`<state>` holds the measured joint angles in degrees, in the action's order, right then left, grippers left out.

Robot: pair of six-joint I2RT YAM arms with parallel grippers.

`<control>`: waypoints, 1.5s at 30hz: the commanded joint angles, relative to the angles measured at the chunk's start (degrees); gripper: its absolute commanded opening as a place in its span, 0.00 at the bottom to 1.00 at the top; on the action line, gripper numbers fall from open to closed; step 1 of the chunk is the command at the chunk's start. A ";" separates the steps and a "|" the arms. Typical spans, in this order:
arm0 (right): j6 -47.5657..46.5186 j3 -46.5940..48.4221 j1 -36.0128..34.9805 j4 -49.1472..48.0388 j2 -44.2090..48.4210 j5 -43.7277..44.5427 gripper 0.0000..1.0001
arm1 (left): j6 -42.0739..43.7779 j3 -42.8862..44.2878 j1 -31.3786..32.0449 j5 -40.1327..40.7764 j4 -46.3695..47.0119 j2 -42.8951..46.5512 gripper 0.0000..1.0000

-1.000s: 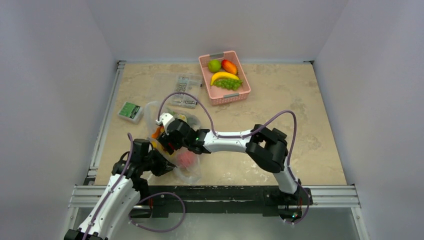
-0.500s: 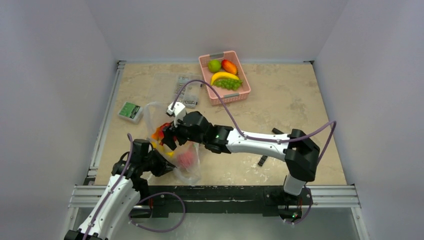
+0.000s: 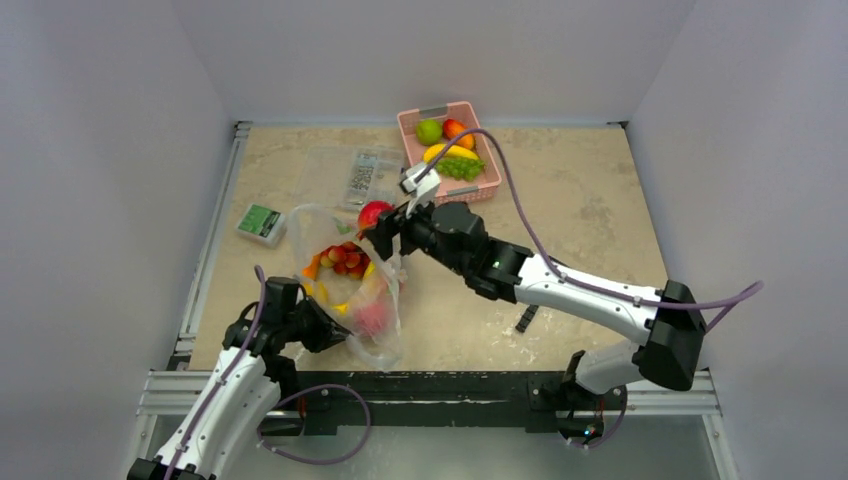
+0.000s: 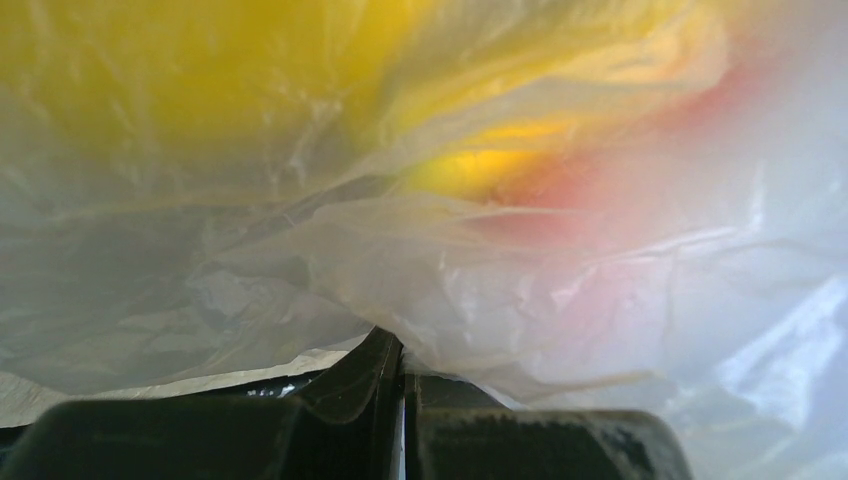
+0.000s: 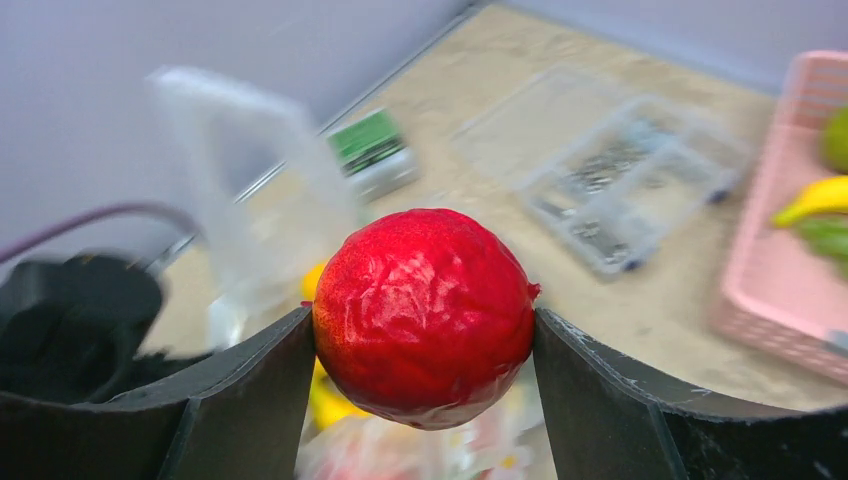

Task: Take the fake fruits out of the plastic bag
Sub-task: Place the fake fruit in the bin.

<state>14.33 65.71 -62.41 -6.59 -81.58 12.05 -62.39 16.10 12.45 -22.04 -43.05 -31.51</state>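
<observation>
My right gripper [image 5: 423, 322] is shut on a glossy red fake fruit [image 5: 425, 310], one finger against each side of it. From above, that fruit [image 3: 375, 213] hangs over the far rim of the clear plastic bag [image 3: 385, 345], clear of the mouth. Several more fake fruits lie inside the bag: small red ones [image 3: 345, 258], a yellow one [image 3: 322, 292] and a pink-red one [image 3: 372, 318]. At the bag's near left corner my left gripper [image 3: 325, 333] is shut on the film. The left wrist view shows those jaws closed with bag plastic [image 4: 520, 290] pinched between them.
A pink basket [image 3: 455, 195] at the far side holds a green fruit, a banana and grapes. Left of it is a flat clear case of dark parts [image 3: 365, 175]. A small green box [image 3: 262, 222] sits near the left rail, and small dark pieces [image 3: 525, 320] lie on the table.
My right gripper has come up out of the bag with the red fruit and swung away toward the basket. The left gripper and bag corner have stayed put.
</observation>
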 commanded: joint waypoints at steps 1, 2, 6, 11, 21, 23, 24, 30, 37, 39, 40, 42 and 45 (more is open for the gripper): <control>0.87 -1.15 8.73 -3.63 1.70 7.51 0.00 | 0.16 2.33 0.21 0.33 -0.96 0.39 0.00; 0.94 -0.51 10.55 -3.10 1.00 8.49 0.00 | 0.12 2.39 0.21 0.40 -0.97 0.33 0.00; 1.62 4.37 18.34 -0.93 -4.36 8.04 0.00 | 0.08 2.53 0.21 0.24 -0.97 0.20 0.00; 1.05 14.36 26.22 3.86 -16.35 3.52 0.02 | 0.25 2.65 0.21 0.27 -1.43 0.04 0.00; -1.74 41.48 34.97 22.29 -40.72 -6.29 0.12 | 0.43 4.30 0.21 0.43 -2.87 0.11 0.00; -2.90 44.73 35.42 24.72 -43.47 -8.73 0.15 | 0.36 4.25 0.20 0.48 -2.98 0.39 0.00; -3.38 46.06 35.48 25.96 -44.52 -9.30 0.17 | 0.34 4.18 0.21 0.51 -3.08 0.47 0.00; -4.02 46.72 35.52 28.84 -46.51 -14.67 0.30 | -0.17 3.59 0.21 0.55 -3.53 1.58 0.00; -4.04 46.52 35.55 29.87 -48.15 -20.84 0.46 | -0.19 4.18 0.21 0.65 -4.01 1.62 0.00; -3.58 45.80 35.52 29.85 -47.66 -22.36 0.52 | -0.24 4.38 0.21 0.72 -4.12 1.78 0.00; -3.43 45.37 35.60 29.83 -47.50 -22.56 0.54 | -0.35 4.46 0.21 0.75 -4.05 1.87 0.00; -3.44 44.33 35.52 29.00 -46.95 -22.43 0.63 | -0.36 4.70 0.21 0.87 -4.06 1.82 0.00; -4.20 44.32 35.52 29.13 -46.51 -21.22 0.73 | -0.28 5.03 0.21 0.74 -3.97 1.32 0.00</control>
<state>11.03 110.10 -26.63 23.18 -130.04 -7.40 -62.41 18.50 12.45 -21.56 -46.89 -30.04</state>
